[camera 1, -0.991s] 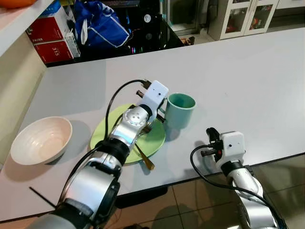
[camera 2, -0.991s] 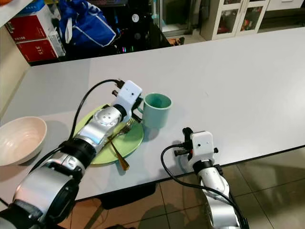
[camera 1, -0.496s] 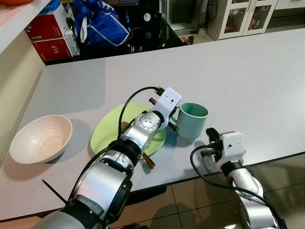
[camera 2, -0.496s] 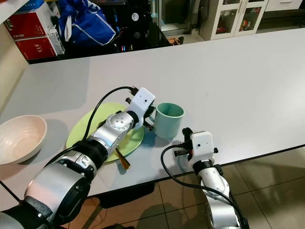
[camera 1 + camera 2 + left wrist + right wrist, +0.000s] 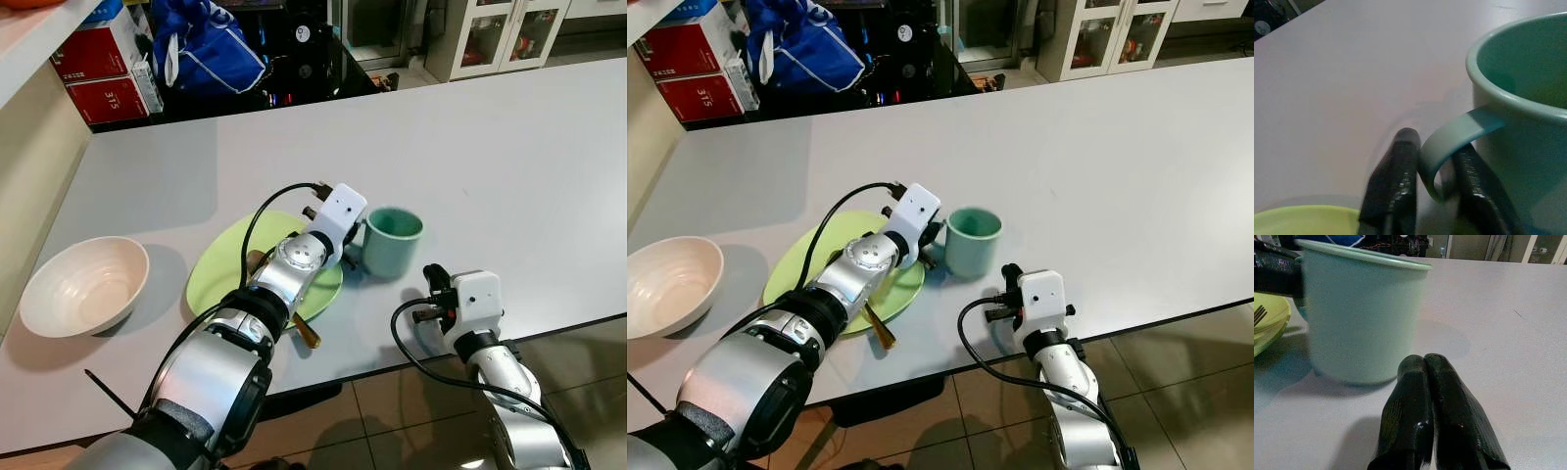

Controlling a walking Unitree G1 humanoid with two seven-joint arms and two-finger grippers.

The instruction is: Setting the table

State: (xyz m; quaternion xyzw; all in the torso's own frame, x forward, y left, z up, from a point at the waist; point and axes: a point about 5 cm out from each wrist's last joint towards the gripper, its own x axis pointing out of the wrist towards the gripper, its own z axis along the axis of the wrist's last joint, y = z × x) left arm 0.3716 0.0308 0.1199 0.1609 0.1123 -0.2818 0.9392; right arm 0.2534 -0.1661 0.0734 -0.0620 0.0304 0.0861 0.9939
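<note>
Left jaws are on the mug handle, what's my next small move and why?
Probably open the left gripper and back it off. The green mug stands upright on the table just right of the green plate, seemingly already placed, with the jaws closed on its handle. The right gripper rests shut nearby.

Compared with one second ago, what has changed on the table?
The left gripper, its fingers closed on the handle, has carried the green mug from beside the plate toward the robot's right. The plate, the fork, the white bowl and the shut right gripper stayed in place.
</note>
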